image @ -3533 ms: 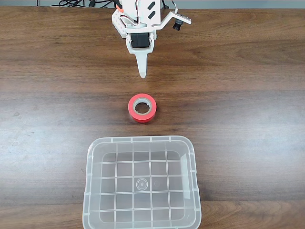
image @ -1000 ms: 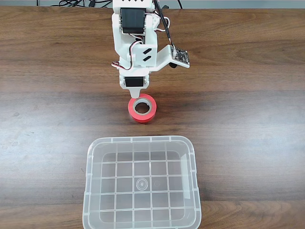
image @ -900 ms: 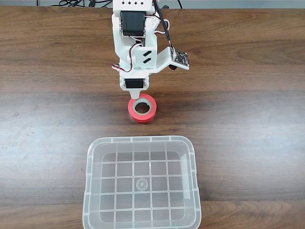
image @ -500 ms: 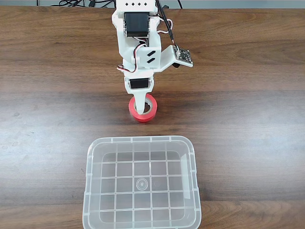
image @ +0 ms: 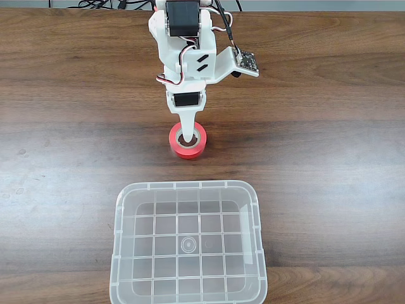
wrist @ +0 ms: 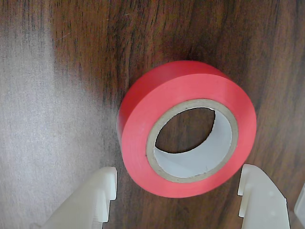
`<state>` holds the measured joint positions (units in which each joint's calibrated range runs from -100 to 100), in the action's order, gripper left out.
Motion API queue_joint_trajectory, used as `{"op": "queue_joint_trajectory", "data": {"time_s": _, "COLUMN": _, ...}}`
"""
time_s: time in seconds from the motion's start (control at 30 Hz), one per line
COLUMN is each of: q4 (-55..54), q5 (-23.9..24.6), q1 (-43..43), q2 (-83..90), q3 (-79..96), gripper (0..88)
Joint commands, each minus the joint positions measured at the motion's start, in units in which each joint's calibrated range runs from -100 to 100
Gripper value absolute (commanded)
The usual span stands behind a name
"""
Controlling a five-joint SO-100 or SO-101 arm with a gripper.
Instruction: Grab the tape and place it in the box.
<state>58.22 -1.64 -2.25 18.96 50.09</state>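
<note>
- The white plastic claw [wrist: 177, 193] is spread wide, its two fingers standing one on each side of the roll in the wrist view, and it has hold of nothing: the left finger [wrist: 97, 193] sits just beside the red wall with a sliver of wood showing between them, and the right finger [wrist: 259, 198] stands a little clear of the other side.
- In the fixed view the claw [image: 188, 134] points down from the far side, one white finger lying across the roll's far rim with its tip over the centre hole.
- The small ring-shaped roll of bright red tape [image: 188, 140] lies flat on the bench, near the middle of the scene; in the wrist view the tape [wrist: 186, 129] shows a tan cardboard rim, a grey-white inner core, and dark wood through its hole.
- Above the claw, the white arm [image: 185, 44] with black motors reaches in from the far edge, and a small circuit board [image: 246, 61] juts out to the right in the fixed view.
- The dark brown wood-grain bench [image: 329, 145] carries everything.
- The clear, translucent plastic rectangular box [image: 188, 244] with rounded corners and a square grid on its bottom sits at the near edge, apart from the tape and directly nearward of it, open side up.
</note>
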Motion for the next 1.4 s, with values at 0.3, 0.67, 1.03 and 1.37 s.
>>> {"op": "queue_joint_trajectory", "data": {"time_s": 0.3, "q4": -5.99, "q5": -0.1, "q1": -0.31, "q2": -4.72, "q3": 3.04, "gripper": 24.9}}
{"op": "queue_joint_trajectory", "data": {"time_s": 0.67, "q4": -8.48, "q5": -0.15, "q1": -0.31, "q2": -9.71, "q3": 2.17, "gripper": 8.3}}
{"op": "queue_joint_trajectory", "data": {"time_s": 1.03, "q4": -7.71, "q5": -0.2, "q1": -0.31, "q2": -4.4, "q3": 2.17, "gripper": 8.2}}
{"op": "queue_joint_trajectory", "data": {"time_s": 1.37, "q4": -7.71, "q5": -0.2, "q1": -0.23, "q2": -5.2, "q3": 2.34, "gripper": 7.9}}
